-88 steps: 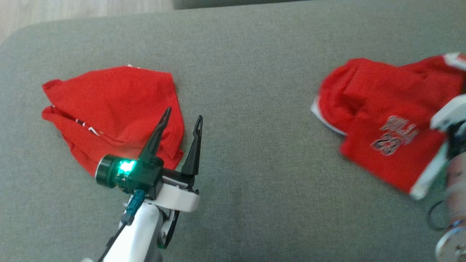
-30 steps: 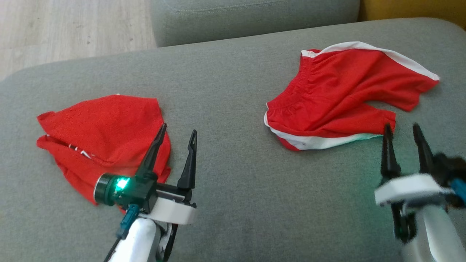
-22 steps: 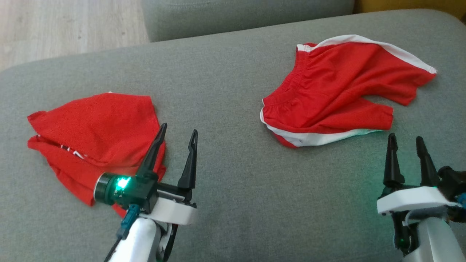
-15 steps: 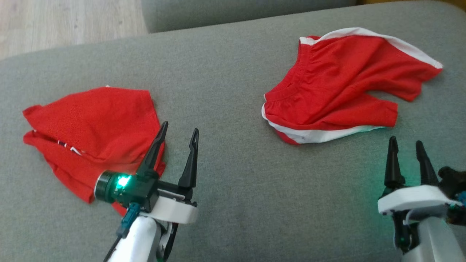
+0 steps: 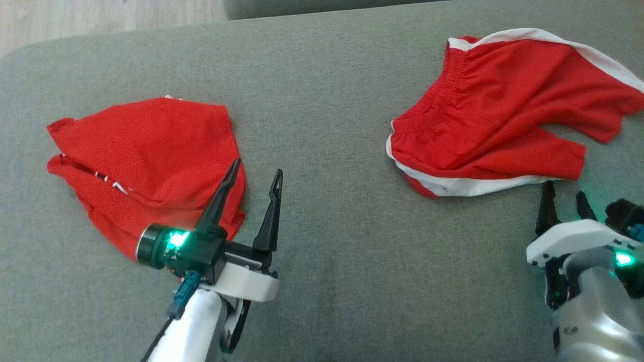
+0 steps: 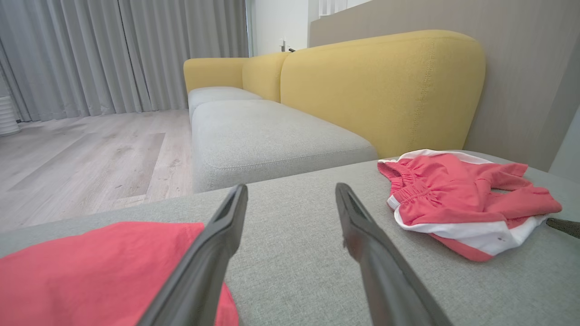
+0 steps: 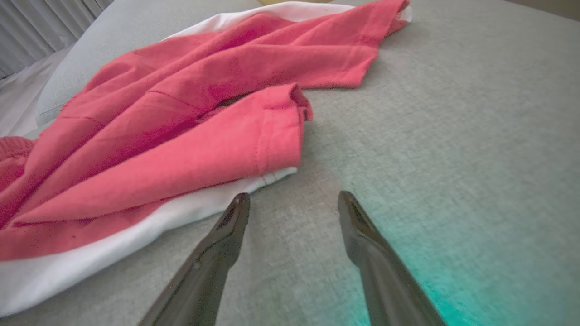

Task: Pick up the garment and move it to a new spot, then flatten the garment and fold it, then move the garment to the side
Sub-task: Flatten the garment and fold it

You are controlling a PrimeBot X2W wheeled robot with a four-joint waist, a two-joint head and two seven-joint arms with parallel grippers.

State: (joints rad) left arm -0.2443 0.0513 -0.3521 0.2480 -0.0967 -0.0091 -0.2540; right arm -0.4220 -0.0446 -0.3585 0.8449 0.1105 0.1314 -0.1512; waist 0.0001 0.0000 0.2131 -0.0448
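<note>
Red shorts (image 5: pixel 493 120) with white trim lie rumpled toward the far right of the grey sofa cushion (image 5: pixel 327 125). The right gripper (image 5: pixel 564 190), jaws spread and empty, sits just beside their near white hem, fingertips pointing at it. The left gripper (image 5: pixel 257 167), likewise spread and empty, hovers well apart, over the edge of a second red garment (image 5: pixel 146 151).

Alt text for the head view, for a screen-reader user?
Red shorts with white trim lie crumpled at upper right of a grey cushion, a folded red garment at left. The right gripper sits just below the shorts, the left gripper by the folded garment's right edge, both with jaws open and empty.
</note>
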